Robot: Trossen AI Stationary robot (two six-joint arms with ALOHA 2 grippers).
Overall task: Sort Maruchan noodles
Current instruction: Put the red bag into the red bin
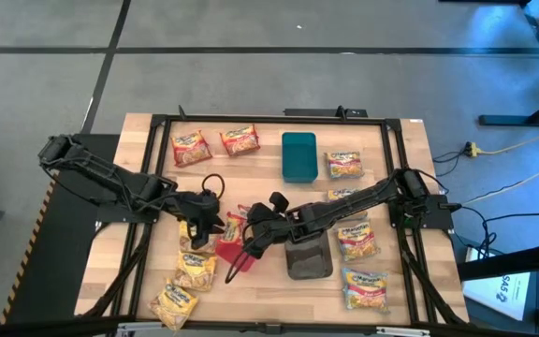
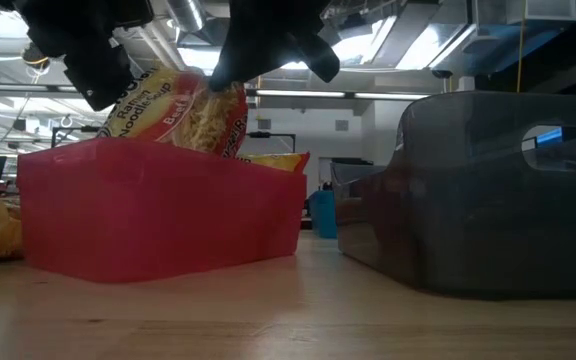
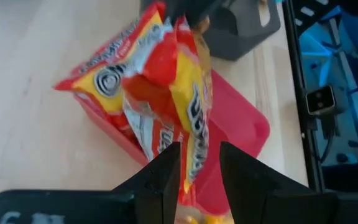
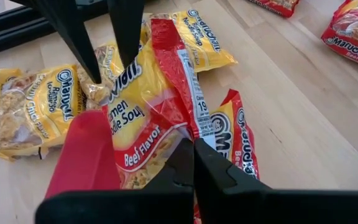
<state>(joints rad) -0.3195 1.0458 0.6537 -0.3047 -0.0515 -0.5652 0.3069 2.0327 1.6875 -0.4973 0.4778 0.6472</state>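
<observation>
**Beef packet held over the red bin by the right arm**

The beef packet (image 4: 151, 118) is crinkly, glossy plastic, red and yellow, printed "Ramen Noodle Soup" and "Beef Flavor", with a red back seam and a white printed strip running along it. It hangs tilted above the red bin (image 2: 158, 215), a smooth, thin-walled, rectangular plastic tub with rounded corners. The left end effector (image 3: 199, 177) reaches for one edge of it with two parted, dark, flat-sided fingers. The right end effector (image 4: 194, 165) has its fingers pressed together on the opposite edge, at the seam. A second red packet (image 4: 238, 146) lies in the bin under the held one.

Beside the red bin stands a smoky grey bin (image 2: 488, 195), translucent and rounded; farther back on the pale wood surface (image 1: 138, 271) sits a teal bin (image 1: 298, 155).

In the overhead view, loose packets lie flat on the surface: two red ones (image 1: 215, 143) near the far edge, three yellow ones (image 1: 187, 276) in the near left corner, and about five more on the right (image 1: 356, 234), some of them with blue and pink.
</observation>
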